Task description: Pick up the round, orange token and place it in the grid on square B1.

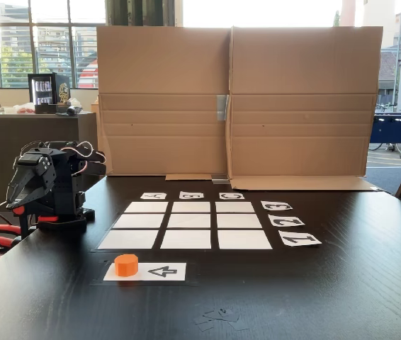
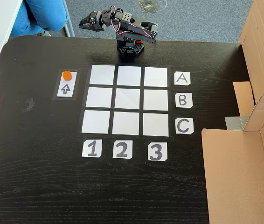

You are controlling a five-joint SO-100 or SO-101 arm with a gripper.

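The orange token [image 2: 66, 74] waits on its arrow strip [image 2: 66, 88] beside the grid [image 2: 128, 100], staged for pickup; square B1 [image 2: 99, 97] lies bare. The arm's fingers [image 2: 86, 22] sit folded back, fully closed.

one fixed view looks low across the grid [image 1: 185, 226]; another looks steeply down on it.

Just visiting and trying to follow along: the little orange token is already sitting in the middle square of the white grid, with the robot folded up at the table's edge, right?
Not quite. The token sits on the separate arrow strip beside the grid, not in its middle square, as the fixed view from above shows. The robot is indeed folded at the table's edge.
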